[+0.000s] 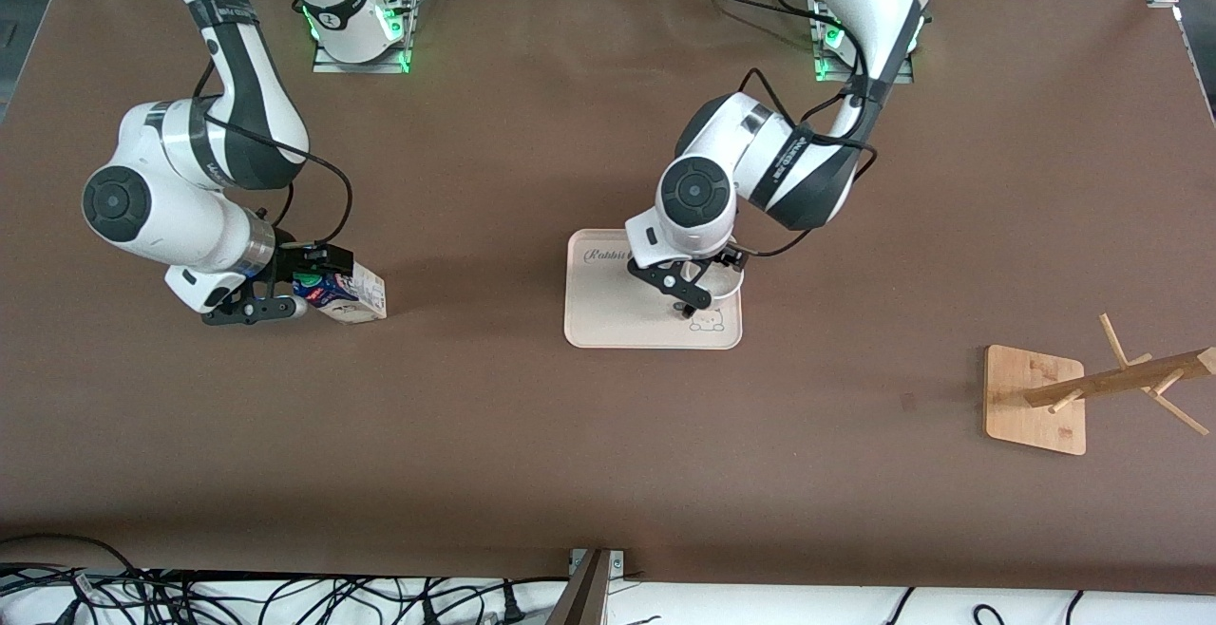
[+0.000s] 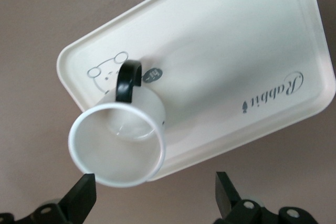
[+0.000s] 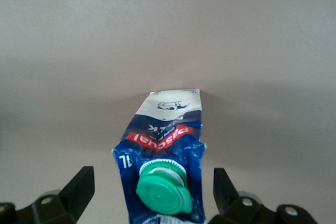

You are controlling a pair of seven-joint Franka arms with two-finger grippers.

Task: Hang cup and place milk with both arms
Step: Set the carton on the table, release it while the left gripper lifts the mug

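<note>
The white cup [image 1: 728,283] stands on the cream tray [image 1: 608,313], at the corner with the bear drawing. In the left wrist view the cup [image 2: 118,148] shows its open mouth and black handle [image 2: 127,81]. My left gripper [image 1: 708,283] hovers over the cup, open [image 2: 155,195], with one finger beside the rim and the other well clear. The blue and white milk [image 1: 350,294] stands on the bare table toward the right arm's end. My right gripper [image 1: 294,285] is open [image 3: 152,192] around its green-capped top [image 3: 163,192], with a gap at each finger.
A wooden mug rack [image 1: 1021,388] with slanted pegs stands toward the left arm's end, nearer the front camera than the tray. The tray also shows in the left wrist view [image 2: 236,51]. Cables lie along the table's front edge.
</note>
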